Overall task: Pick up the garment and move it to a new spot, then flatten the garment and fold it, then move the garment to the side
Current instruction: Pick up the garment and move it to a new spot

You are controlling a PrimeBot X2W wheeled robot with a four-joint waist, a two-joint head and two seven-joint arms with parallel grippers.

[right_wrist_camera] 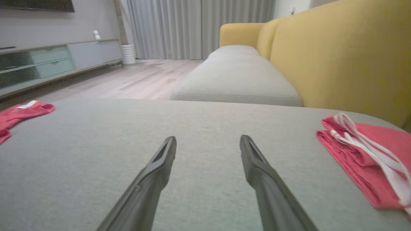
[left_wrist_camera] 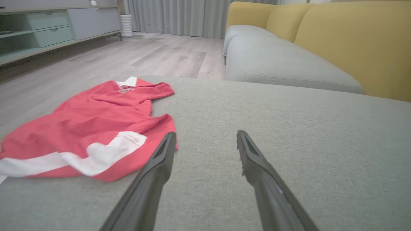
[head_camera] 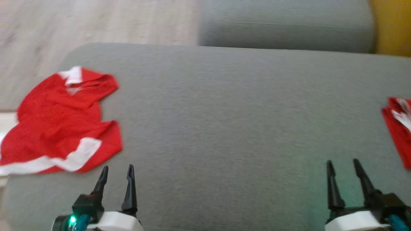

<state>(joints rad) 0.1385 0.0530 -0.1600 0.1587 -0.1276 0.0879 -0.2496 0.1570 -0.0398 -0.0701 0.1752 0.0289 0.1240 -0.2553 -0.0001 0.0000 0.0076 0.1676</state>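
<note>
A crumpled red garment [head_camera: 61, 123] with white bands lies at the left end of the grey cushion [head_camera: 224, 122], partly over its edge; the left wrist view has the garment [left_wrist_camera: 86, 131] too, and the right wrist view catches its far tip [right_wrist_camera: 22, 112]. My left gripper [head_camera: 117, 171] stands open just to the right of its near corner, nothing between the fingers [left_wrist_camera: 205, 138]. My right gripper [head_camera: 343, 165] is open over bare cushion, well away from it [right_wrist_camera: 208, 142].
A second red cloth with white stripes [head_camera: 399, 125] lies folded at the cushion's right edge [right_wrist_camera: 366, 160]. Behind are another grey seat cushion [head_camera: 285, 25] and a yellow sofa back [right_wrist_camera: 337, 54]. Wooden floor [head_camera: 96, 22] lies beyond the left edge, with a low cabinet [left_wrist_camera: 48, 29].
</note>
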